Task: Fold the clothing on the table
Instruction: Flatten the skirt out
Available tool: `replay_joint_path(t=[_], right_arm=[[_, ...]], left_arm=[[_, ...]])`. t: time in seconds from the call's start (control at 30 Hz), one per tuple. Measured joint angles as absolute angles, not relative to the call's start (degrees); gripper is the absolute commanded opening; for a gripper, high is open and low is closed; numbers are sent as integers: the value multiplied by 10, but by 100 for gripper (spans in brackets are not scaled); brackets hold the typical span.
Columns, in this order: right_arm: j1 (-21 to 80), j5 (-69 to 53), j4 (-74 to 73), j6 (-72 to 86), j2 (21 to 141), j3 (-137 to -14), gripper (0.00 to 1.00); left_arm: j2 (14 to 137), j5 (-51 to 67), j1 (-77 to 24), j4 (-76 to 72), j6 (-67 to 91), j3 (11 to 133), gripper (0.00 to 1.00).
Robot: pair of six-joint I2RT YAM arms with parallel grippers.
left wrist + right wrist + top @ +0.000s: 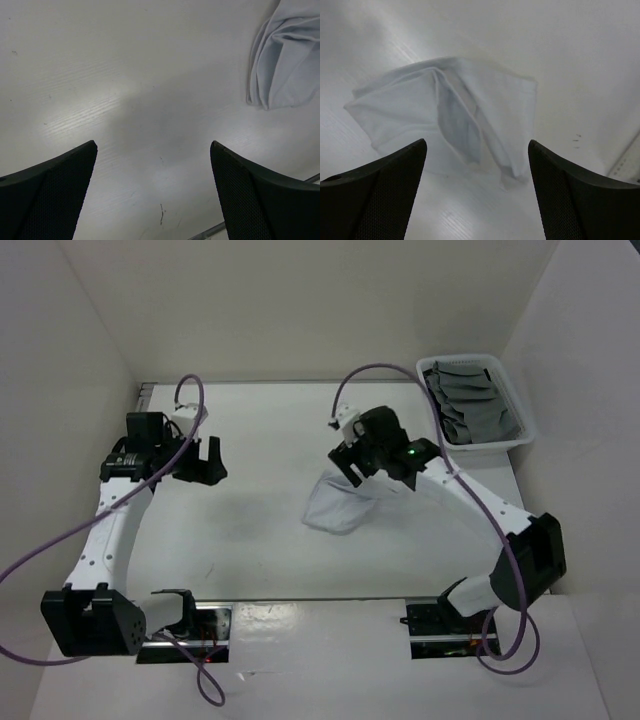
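Cloth (pixel 338 505): one pale, bluish-white garment of thin, soft fabric, loosely bunched into a rough triangle with a deep fold down its middle and rumpled edges. It lies flat on the counter just below and ahead of the right pincer, and well off to the side of the left pincer.
Right pincer (pixel 350 468): two black, wedge-shaped fingers (pixel 380 195) with a fine mesh texture. The jaws stand wide and hold nothing. It hangs over the cloth's upper edge, and the cloth shows in the gap beyond the fingertips.
Left pincer (pixel 208 465): same make, jaws spread wide and empty, above bare counter.
Counter (pixel 270 430): large, white, matte and flat, with a faint linear grain and a few small dark scuffs under the left pincer.
Rail (pixel 320 600): a metal strip along the counter's near edge, behind both pincers.
Basket (pixel 455 362): white plastic, rectangular with rounded corners, beyond the right pincer at the counter's far corner.
Grey cloths (pixel 475 405): folded pieces stacked inside the basket.
Walls (pixel 300 300): plain white panels closing in three sides.
Cables (pixel 60 540): purple, looping along both arms.
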State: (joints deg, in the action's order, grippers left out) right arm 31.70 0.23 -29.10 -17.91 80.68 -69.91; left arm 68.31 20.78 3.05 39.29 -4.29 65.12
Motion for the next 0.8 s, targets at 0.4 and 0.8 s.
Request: replay_joint_path(t=[0.4, 0.8], right_arm=[[340, 97, -267, -229, 920, -613, 9], [335, -19, -347, -225, 813, -780, 0]], left_arm=[[592, 182, 30, 385, -53, 643, 100], [553, 163, 30, 385, -61, 635, 100]])
